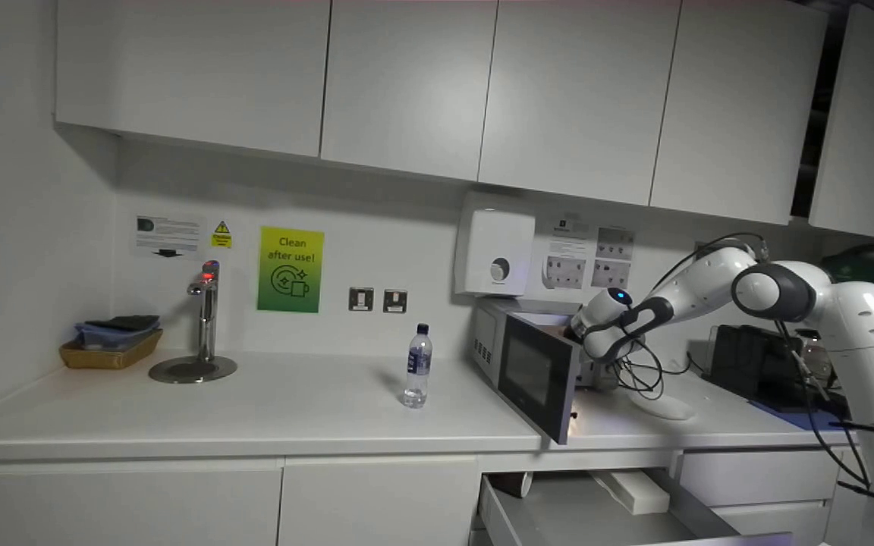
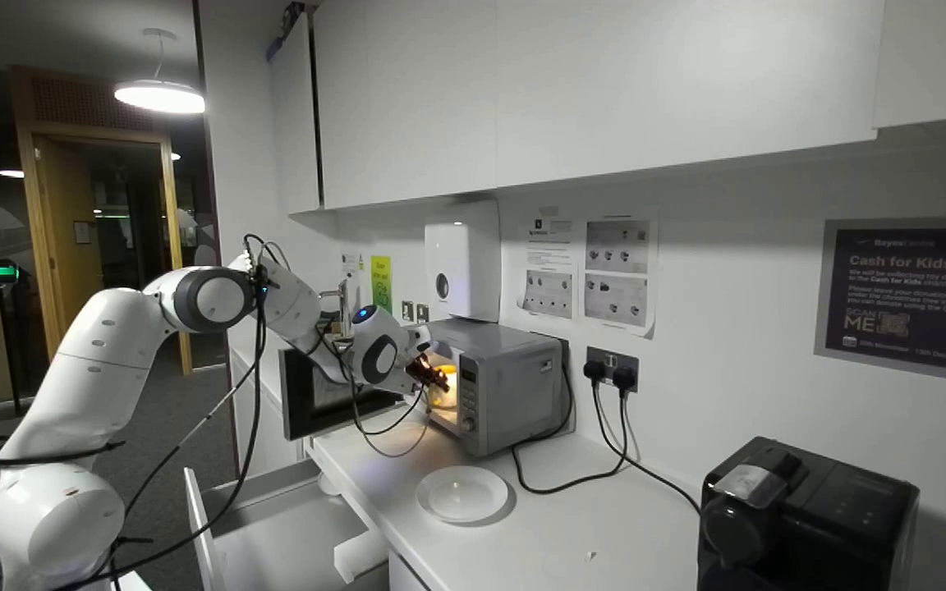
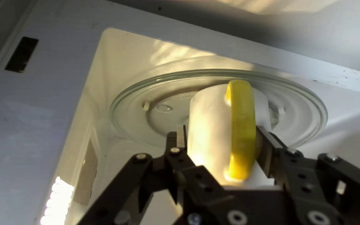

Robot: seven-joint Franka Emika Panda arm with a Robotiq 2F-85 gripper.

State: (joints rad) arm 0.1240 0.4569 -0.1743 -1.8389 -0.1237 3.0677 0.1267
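A white mug with a yellow handle stands over the glass turntable inside the grey microwave. The wrist picture appears upside down. My gripper is open around the mug, one finger on each side. The left-hand finger in that picture shows a narrow gap to the mug; the right-hand one lies close beside the handle, and contact cannot be told. In an exterior view the dark fingers reach into the lit microwave at the mug. Elsewhere the fingers are hidden behind the open microwave door.
A white plate lies on the counter beside the microwave. An open drawer below holds a white box and a cup. A water bottle stands beyond the door. A black coffee machine and loose cables are nearby.
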